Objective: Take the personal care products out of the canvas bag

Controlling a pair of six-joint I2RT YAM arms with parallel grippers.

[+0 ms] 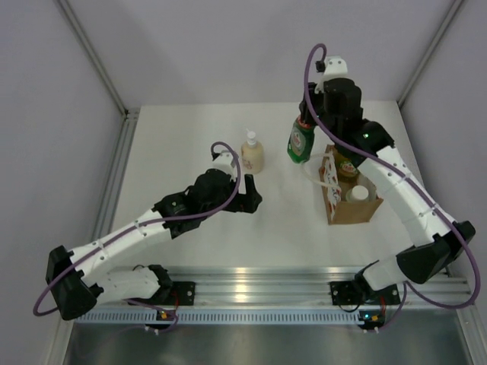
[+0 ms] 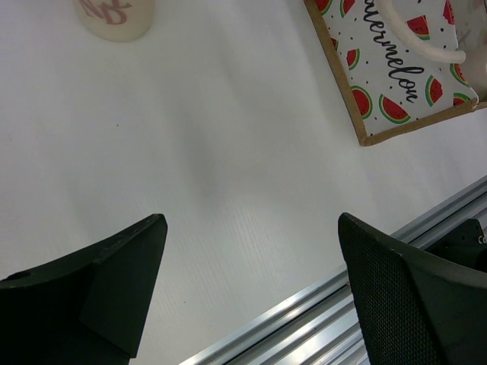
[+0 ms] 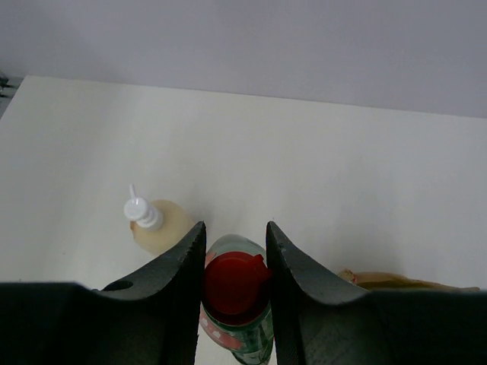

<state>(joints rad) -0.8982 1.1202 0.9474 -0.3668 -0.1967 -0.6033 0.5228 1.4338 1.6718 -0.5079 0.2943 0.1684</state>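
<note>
My right gripper (image 1: 307,122) is shut on the red cap (image 3: 235,284) of the dark green bottle (image 1: 298,142) and holds it in the air, left of the canvas bag (image 1: 352,209). The bag stands upright on the table, with a yellow red-capped bottle (image 1: 346,161) and a white-capped bottle (image 1: 356,195) inside. Its watermelon-printed side panel (image 2: 396,68) shows in the left wrist view. The cream bottle (image 1: 253,154) with white pump cap stands on the table, also in the right wrist view (image 3: 156,225). My left gripper (image 2: 251,228) is open and empty, well above the table near the cream bottle (image 2: 116,15).
An aluminium rail (image 1: 251,285) runs along the table's near edge, also in the left wrist view (image 2: 365,304). Grey walls close in the table at back and sides.
</note>
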